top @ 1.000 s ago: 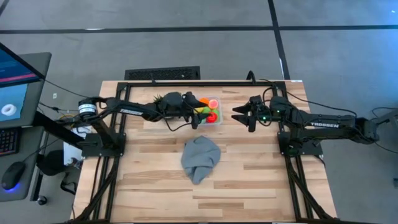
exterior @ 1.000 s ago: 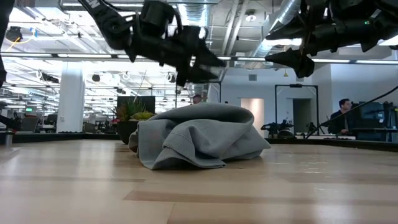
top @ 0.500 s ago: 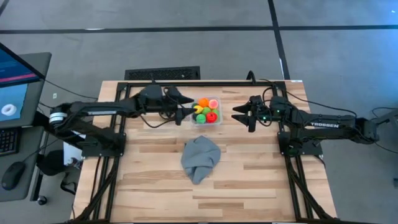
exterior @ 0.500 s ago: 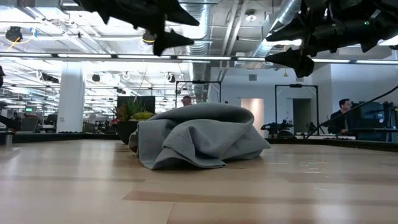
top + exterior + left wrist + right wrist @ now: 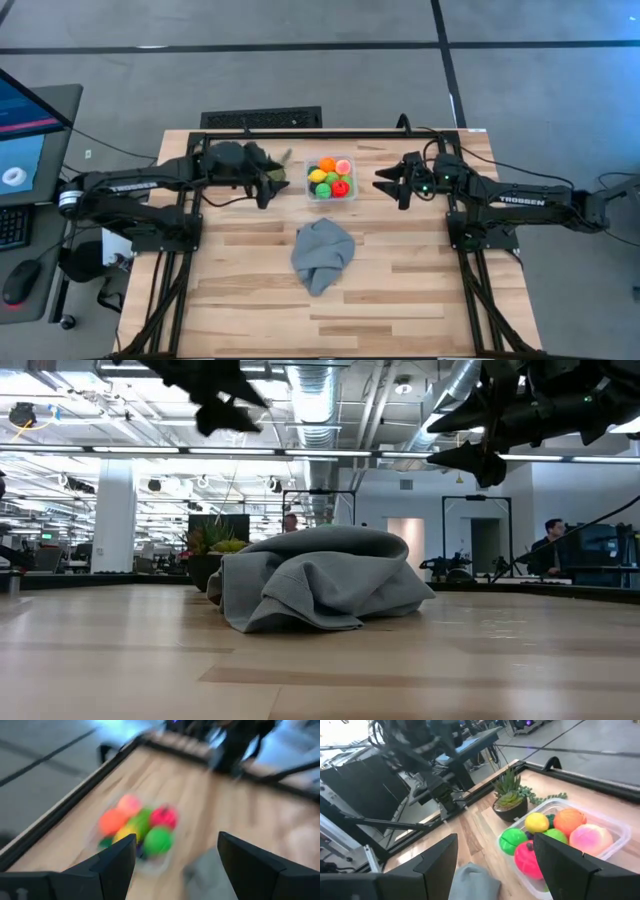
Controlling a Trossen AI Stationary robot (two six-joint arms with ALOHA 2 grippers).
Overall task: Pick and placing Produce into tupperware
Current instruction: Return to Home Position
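Tupperware [image 5: 354,192]: a clear square tub on the counter [image 5: 400,290], close to the far edge and about midway along it.
Produce [image 5: 331,178]: all the pieces I can see lie heaped inside the tub. The right wrist view shows yellow, orange, pink, red and two green pieces packed against one another.
Left end effector [image 5: 270,184]: held above the counter just beside the tub, on the side toward the counter's left edge. Its own camera shows the two dark fingers [image 5: 120,855] spread wide with nothing between them, the blurred tub of produce lying beyond the gap.
Right end effector [image 5: 384,183]: held in the air near the tub's other side, toward the right edge, not touching it. Its fingers [image 5: 442,855] are also wide apart and carry nothing.
Height: from counter level both end effectors hang high, the left [image 5: 235,410] and the right [image 5: 445,442] well clear of the wood.
Potted plant [image 5: 510,800]: spiky and green, in a small dark pot touching or just beside the tub, toward the left edge; from above the left arm mostly covers it.
Cloth [image 5: 322,255]: grey and crumpled in a heap around the middle of the counter, apart from the tub, on the near side of it.
Room: a person [image 5: 553,540] stands far back behind the counter.
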